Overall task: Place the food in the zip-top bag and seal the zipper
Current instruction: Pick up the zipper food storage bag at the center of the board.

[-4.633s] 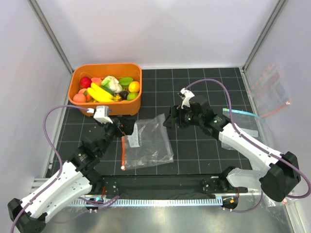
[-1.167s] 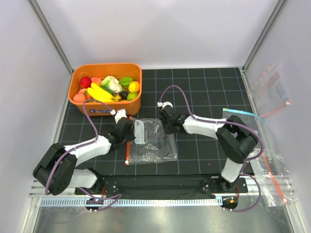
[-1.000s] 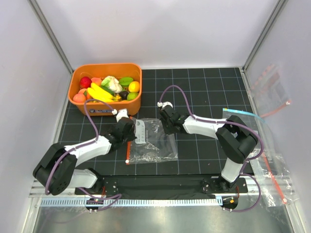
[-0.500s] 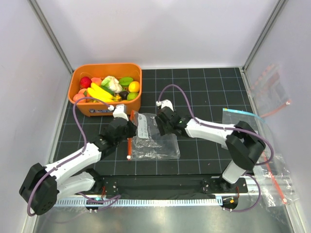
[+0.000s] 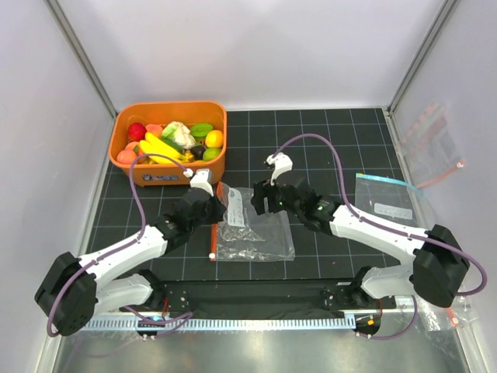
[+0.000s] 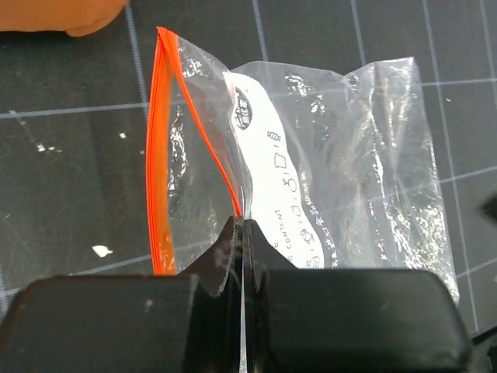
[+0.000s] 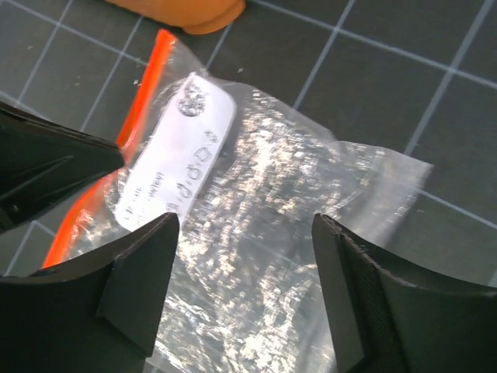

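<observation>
The clear zip-top bag lies on the black mat, its white label facing up. Its red-orange zipper runs along the left edge. In the left wrist view the bag has its mouth parted, and my left gripper is shut on the upper lip of the zipper. My right gripper hovers open over the bag, with nothing between its fingers. The food, with banana, apple and green pieces, sits in the orange basket at the back left.
A flat clear bag with a blue top edge lies on the mat at the right. More clear bags sit past the right wall and at the near right. The basket's corner is just behind the bag.
My right gripper has opened, let go of the bag and pulled back to the right. My left arm has taken a grip and shifted the bag slightly rightward.
</observation>
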